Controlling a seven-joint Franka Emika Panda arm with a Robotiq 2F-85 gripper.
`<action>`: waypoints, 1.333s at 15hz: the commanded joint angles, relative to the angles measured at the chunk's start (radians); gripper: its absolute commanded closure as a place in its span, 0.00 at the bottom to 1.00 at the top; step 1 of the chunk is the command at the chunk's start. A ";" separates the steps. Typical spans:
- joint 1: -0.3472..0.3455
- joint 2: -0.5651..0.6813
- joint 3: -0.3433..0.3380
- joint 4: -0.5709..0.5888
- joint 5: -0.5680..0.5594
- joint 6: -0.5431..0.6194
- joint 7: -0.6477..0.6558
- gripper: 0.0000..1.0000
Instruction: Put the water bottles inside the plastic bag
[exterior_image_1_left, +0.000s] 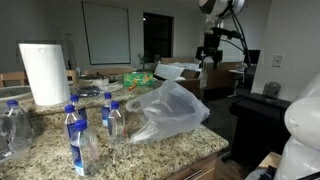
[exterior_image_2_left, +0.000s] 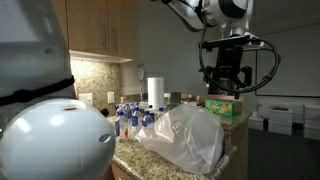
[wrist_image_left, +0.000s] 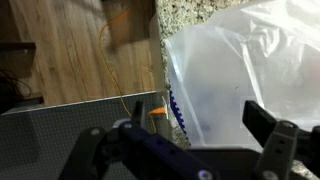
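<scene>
Several clear water bottles (exterior_image_1_left: 76, 128) with blue caps and blue-and-white labels stand on the granite counter's near left; they also show in an exterior view (exterior_image_2_left: 128, 118). The crinkled translucent plastic bag (exterior_image_1_left: 168, 108) lies on the counter's right end, also in an exterior view (exterior_image_2_left: 188, 135) and filling the right of the wrist view (wrist_image_left: 250, 70). My gripper (exterior_image_1_left: 209, 50) hangs high above and beyond the bag, open and empty; it shows in an exterior view (exterior_image_2_left: 224, 78) and the wrist view (wrist_image_left: 185, 130).
A white paper towel roll (exterior_image_1_left: 44, 73) stands behind the bottles. A green box (exterior_image_1_left: 178, 70) sits further back. The granite counter (exterior_image_1_left: 190, 140) ends just right of the bag; wood floor (wrist_image_left: 70, 50) lies below.
</scene>
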 joint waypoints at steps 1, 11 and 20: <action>-0.025 0.003 0.021 0.003 0.006 -0.003 -0.006 0.00; -0.025 0.003 0.021 0.003 0.006 -0.003 -0.006 0.00; 0.050 -0.062 0.167 0.012 0.024 0.004 0.048 0.00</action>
